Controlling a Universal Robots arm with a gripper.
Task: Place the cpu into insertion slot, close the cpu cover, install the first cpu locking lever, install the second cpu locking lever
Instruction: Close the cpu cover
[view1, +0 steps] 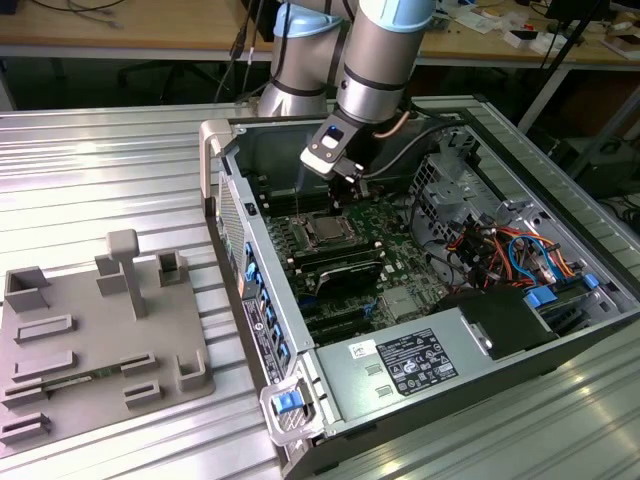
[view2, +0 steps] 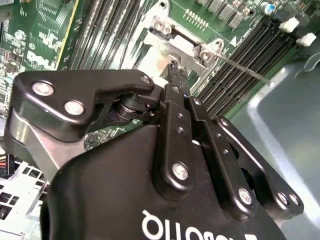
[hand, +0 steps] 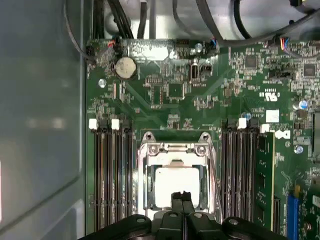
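In the first wrist view the cpu (hand: 176, 184), a pale silver square, lies in the socket between the memory slots. The cpu cover (hand: 175, 148), a silvery metal frame, lies flat around it. My gripper (hand: 181, 196) hangs just above the cpu's near edge, black fingertips pressed together and holding nothing. In the second wrist view the gripper (view2: 176, 71) points down at the socket, and a thin locking lever rod (view2: 245, 69) juts away from one socket corner, unlatched. In the exterior view the gripper (view1: 347, 187) hovers over the cpu (view1: 325, 231) inside the open computer case.
Rows of memory slots (hand: 107, 175) flank the socket on both sides. The case wall (view1: 245, 215), a power supply (view1: 415, 360) and bundled cables (view1: 500, 250) ring the motherboard. A grey fixture tray (view1: 100, 340) lies on the table at the exterior view's left.
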